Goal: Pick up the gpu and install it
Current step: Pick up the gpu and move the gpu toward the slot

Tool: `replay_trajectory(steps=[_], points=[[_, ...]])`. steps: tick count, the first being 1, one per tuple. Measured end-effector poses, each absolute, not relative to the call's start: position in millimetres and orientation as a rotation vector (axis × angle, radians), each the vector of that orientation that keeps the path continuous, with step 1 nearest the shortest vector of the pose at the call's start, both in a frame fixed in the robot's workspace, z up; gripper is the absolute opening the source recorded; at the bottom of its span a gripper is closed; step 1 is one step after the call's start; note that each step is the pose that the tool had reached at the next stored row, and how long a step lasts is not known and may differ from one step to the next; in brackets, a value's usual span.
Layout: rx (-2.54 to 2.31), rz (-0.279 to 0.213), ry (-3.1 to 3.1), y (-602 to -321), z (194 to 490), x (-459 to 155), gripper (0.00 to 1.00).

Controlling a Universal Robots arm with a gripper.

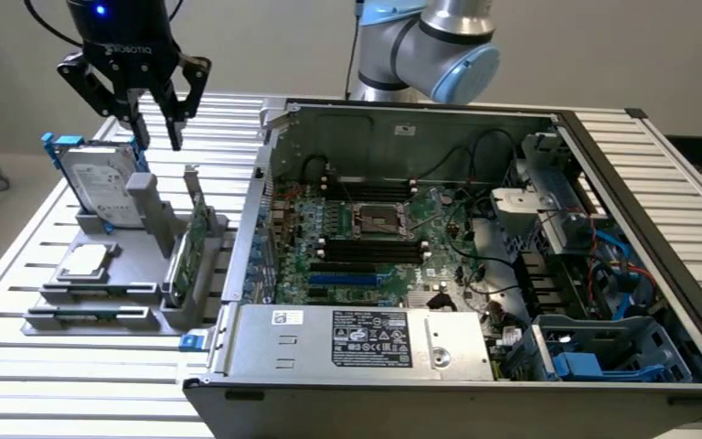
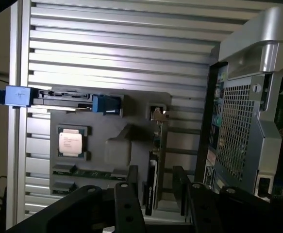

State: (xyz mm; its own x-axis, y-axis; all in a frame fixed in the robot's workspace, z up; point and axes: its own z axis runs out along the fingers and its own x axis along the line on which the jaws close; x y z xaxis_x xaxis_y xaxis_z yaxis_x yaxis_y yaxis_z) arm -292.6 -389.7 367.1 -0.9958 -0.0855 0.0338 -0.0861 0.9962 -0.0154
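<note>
**gpu [image 1: 195, 233] in holder [image 1: 95, 297]; gripper [image 1: 160, 137] released, empty**

Gripper hangs above the grey holder, on the side of the table [image 1: 22, 366] at the exterior view's left. Fingers [image 1: 143, 123] are spread apart w/ nothing btw them. No contact w/ any part. Wrist view looks down past the gripper [image 2: 155, 196]: the gpu [image 2: 152, 170] lies in line btw the two fingers [image 2: 126, 206], clear of both.

The gpu stands on edge in a slot along the holder's edge nearest the PC case [image 1: 388, 114]. Green board shows and the silver bracket end is up. Not lifted, not installed.

Same holder:
- hard drive [image 1: 101, 187] w/ blue frame, upright at the far edge
- processor chip [image 1: 87, 262], flat in its recess at approx. mid-holder

The case lies open just beside the holder, motherboard [image 1: 364, 238] exposed.
</note>
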Motion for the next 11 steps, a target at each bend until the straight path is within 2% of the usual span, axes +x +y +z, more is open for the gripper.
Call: replay_trajectory(steps=[11], points=[[0.126, 0.029, -3.113, -420.0, 351.6, -294.0, 0.42]])
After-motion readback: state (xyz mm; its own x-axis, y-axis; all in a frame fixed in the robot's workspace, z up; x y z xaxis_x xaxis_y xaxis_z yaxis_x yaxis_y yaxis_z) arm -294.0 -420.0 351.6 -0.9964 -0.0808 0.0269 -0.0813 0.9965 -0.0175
